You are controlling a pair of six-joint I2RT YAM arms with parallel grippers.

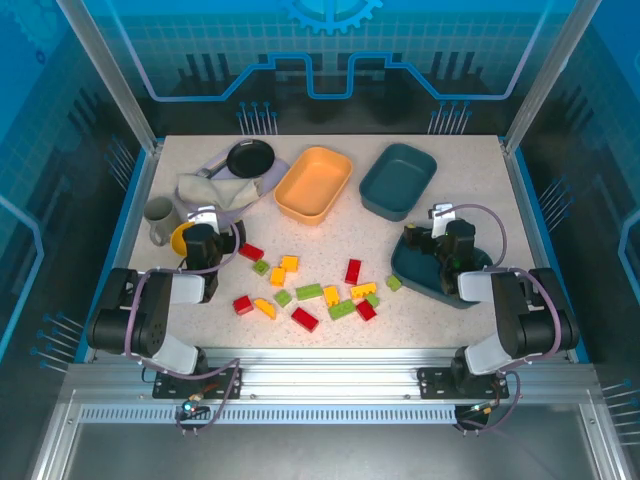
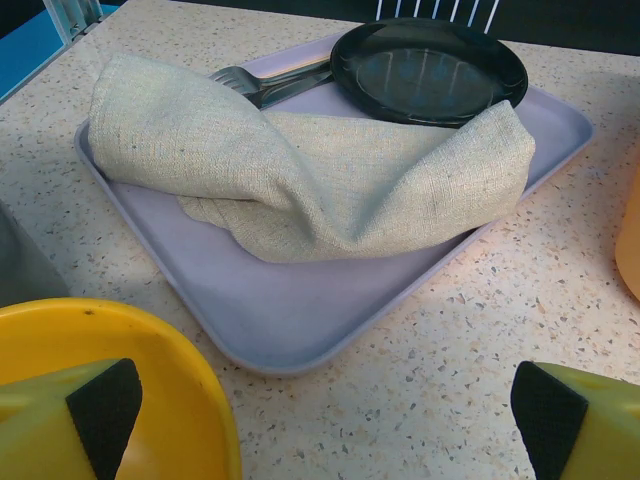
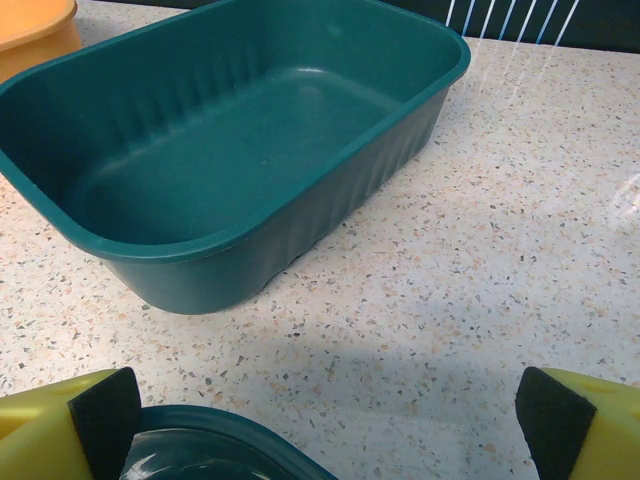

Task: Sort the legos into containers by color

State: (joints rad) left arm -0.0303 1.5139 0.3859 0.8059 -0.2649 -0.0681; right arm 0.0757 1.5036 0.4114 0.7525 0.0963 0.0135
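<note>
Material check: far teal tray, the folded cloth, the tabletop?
far teal tray: looks like moulded plastic, semi-gloss, with ribbed walls and soft highlights.
folded cloth: coarse woven fabric, linen-like, matte, with a visible weave.
tabletop: speckled stone-look surface with a slight sheen; terrazzo or laminate, can't tell.

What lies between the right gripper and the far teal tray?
Bare speckled tabletop reaches the far teal tray, in the right wrist view; the near teal tray sits under the right gripper.

Left gripper [image 2: 328, 420], right gripper [image 3: 330, 415]: jaws wide
</note>
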